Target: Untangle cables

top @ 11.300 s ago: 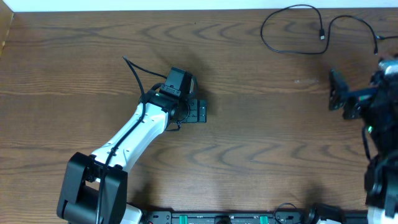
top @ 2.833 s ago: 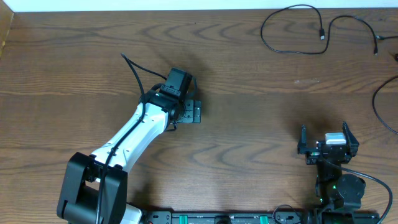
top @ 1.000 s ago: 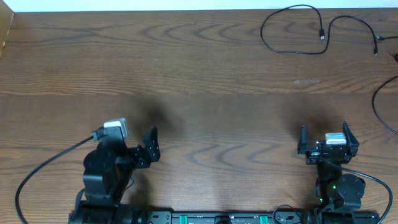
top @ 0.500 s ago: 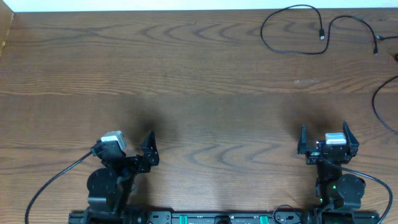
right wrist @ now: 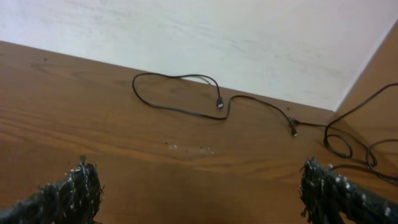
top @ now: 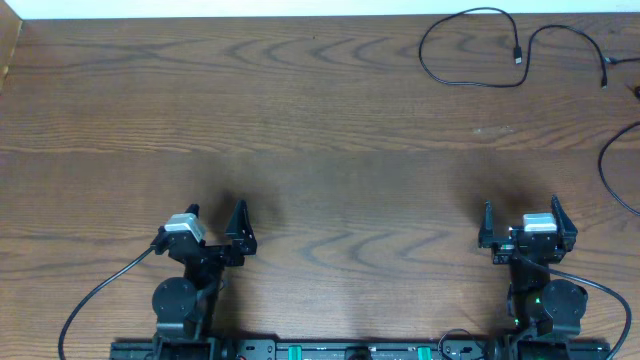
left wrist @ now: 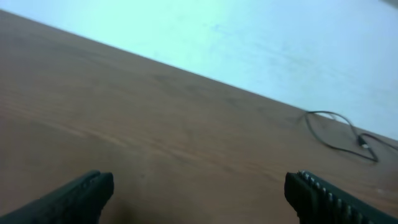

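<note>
Wood table [top: 320, 150]: arms folded near edge; left end effector [top: 215, 212], right end effector [top: 521, 208] spread, empty.

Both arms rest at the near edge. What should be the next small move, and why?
Probably extend the right pincer toward the looped black cable at the far right: it is the nearer one, and both it and the left pincer stand open and empty. That cable seems apart from the edge cable.
</note>
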